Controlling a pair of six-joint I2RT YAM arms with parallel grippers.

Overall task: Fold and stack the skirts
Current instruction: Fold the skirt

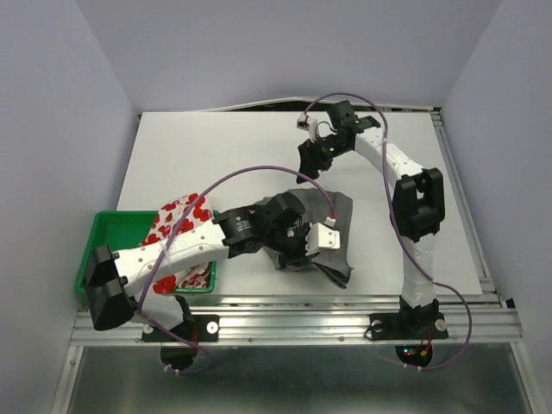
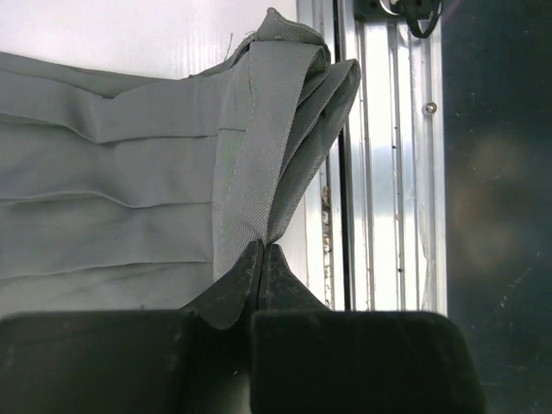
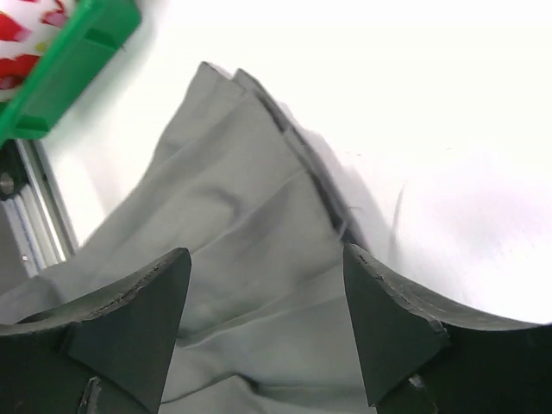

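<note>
Grey skirt (image 1: 338,226) heaped at the near edge of the table (image 1: 216,147), partly under the left arm, one folded corner raised. Clamped on that corner by the left gripper (image 2: 263,252), jaws pressed tight on several layers of hem, just beside the metal rail (image 2: 379,172). Right gripper (image 3: 267,259) spread wide, holding nothing, hanging above the far end of the cloth. Printed skirt (image 1: 177,216) lying over the green tray (image 1: 102,233) at the left, apart from the grey one, not yet folded by the look of it.

Risks, as judged:
- Could drag the cloth off the front edge and onto the rail if pulled nearward.
- Might lose layers one by one, being pinched only at the fingertips.
- Likely to bunch rather than fold flat, with one corner held and the other end free.
- Could catch on the left arm lying across the pile.
- Safer with a second hold from the right side before any sweep.
</note>
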